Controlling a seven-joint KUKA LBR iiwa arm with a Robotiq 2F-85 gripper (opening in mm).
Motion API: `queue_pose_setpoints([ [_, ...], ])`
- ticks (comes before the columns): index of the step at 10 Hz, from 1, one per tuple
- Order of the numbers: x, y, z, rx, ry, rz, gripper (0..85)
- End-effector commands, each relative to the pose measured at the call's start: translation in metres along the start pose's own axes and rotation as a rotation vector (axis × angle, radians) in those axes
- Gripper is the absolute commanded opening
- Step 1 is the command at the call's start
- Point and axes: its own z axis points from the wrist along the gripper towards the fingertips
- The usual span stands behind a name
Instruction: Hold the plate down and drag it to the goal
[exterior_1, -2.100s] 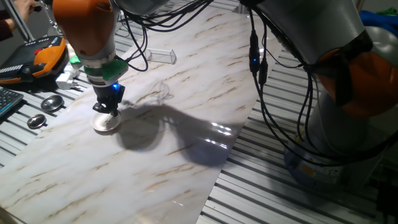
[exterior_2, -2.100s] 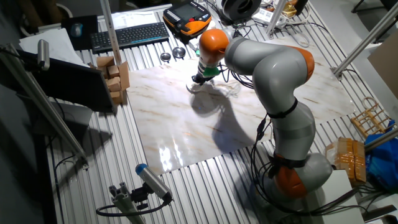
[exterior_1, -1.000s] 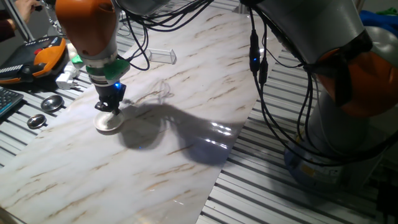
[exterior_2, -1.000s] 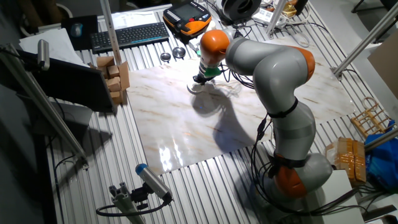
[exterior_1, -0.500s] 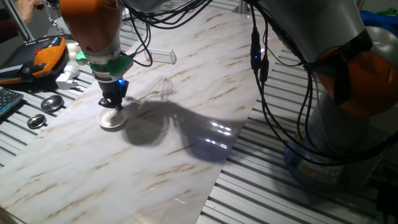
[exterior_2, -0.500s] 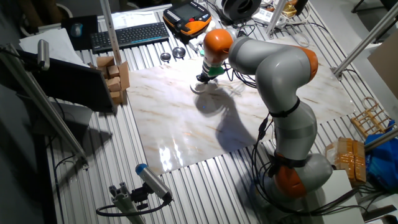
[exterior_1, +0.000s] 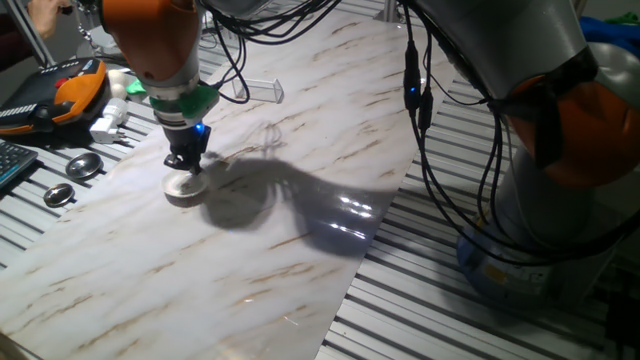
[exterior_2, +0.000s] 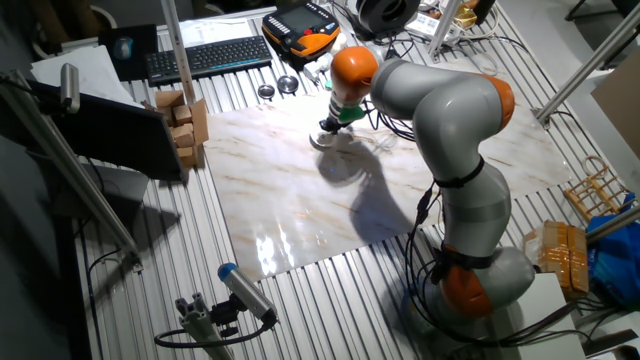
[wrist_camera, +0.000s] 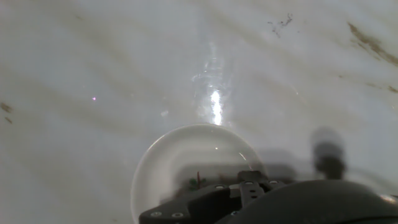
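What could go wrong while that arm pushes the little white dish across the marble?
The plate is only pressed from above by the gripper, not clamped, and the marble board looks glossy, so it might slip out sideways. The goal is clear plastic with low walls; the plate could ride over a wall or push the goal away. Loose cables hang near the goal and might snag.

Plate (exterior_1: 184, 188), small, round, white and shallow with faint specks near its centre (wrist_camera: 186, 168), sits tipped on the marble-patterned board, near its left side in one fixed view; goal (exterior_1: 262, 140), a clear low-walled bracket, sits apart from it further up the board.
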Motion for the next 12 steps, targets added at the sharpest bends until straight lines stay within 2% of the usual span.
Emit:
queue_pose_setpoints([
  [1,-0.0002,-0.0002,-0.0005,0.001,0.0,0.0,0.0],
  [8,0.0009,0.0047,0.0057,-0.027,0.01,0.011,0.0],
  [12,-0.0002,0.0003,0.0023,0.008,-0.004,0.004,0.0],
])
